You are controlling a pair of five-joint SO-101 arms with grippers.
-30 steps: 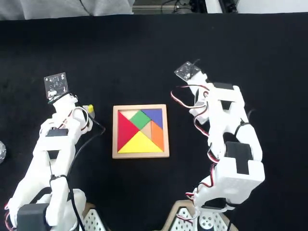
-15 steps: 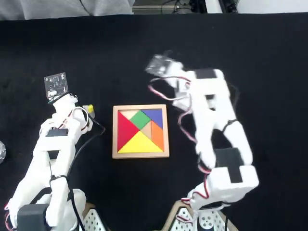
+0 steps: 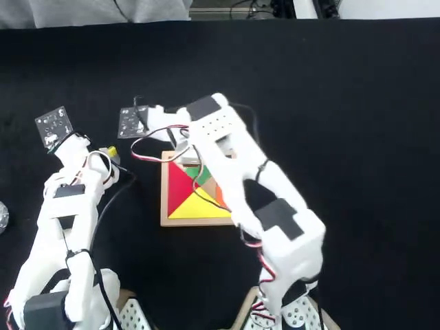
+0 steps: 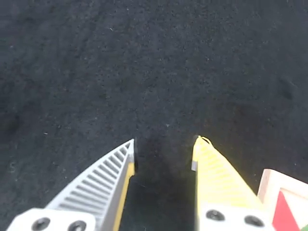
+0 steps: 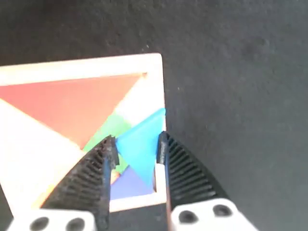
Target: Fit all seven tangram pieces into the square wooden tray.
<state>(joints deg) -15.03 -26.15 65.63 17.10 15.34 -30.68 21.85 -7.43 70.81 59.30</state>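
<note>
Item: small light-blue wooden triangle (image 5: pixel 142 150), clamped in right gripper (image 5: pixel 136 139); square wooden tray (image 5: pixel 82 65) just beneath it. Likely light, rigid and smooth; best held across opposite straight edges. Also: left gripper (image 4: pixel 164 141), released and empty.

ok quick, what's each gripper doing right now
Left gripper: open, empty.
Right gripper: closed on a light blue triangle, over the tray.

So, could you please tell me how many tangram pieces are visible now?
6. Red, yellow, green, orange and violet-blue ones lie in the tray; a light blue triangle sits in the right gripper. The right arm may hide another.
</note>
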